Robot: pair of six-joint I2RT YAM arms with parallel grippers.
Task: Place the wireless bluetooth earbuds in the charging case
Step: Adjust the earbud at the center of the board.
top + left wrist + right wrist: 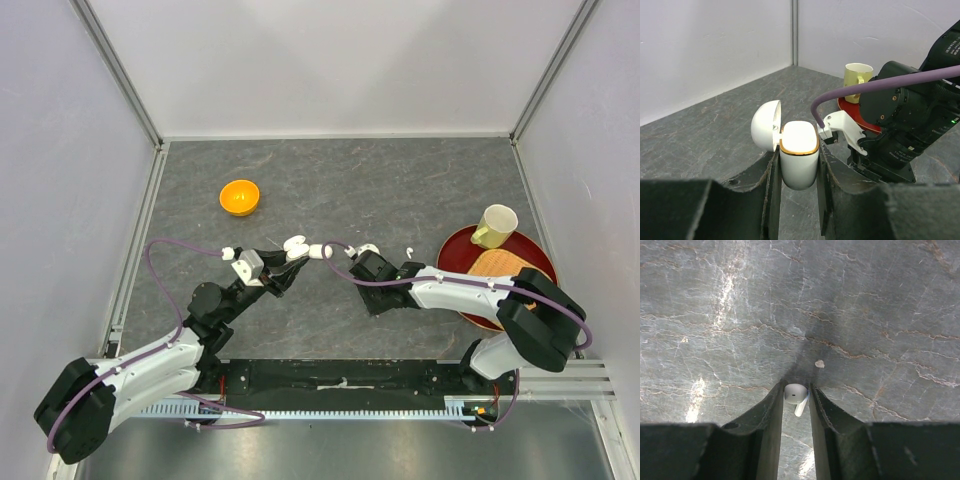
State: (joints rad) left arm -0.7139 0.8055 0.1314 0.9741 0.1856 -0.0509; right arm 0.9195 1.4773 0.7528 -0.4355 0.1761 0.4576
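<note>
My left gripper is shut on a white charging case with a gold rim. The case stands upright, its lid swung open to the left; it also shows in the top view. My right gripper is closing on one tiny white earbud, between the fingertips just above the table, stem pointing back. In the top view the right fingertips sit just right of the case. Another small white earbud lies on the table right of the right wrist. Other earbuds are out of view.
An orange bowl sits at the back left. A red plate at the right carries a pale yellow mug and a tan piece. The right arm's black wrist is close beside the case.
</note>
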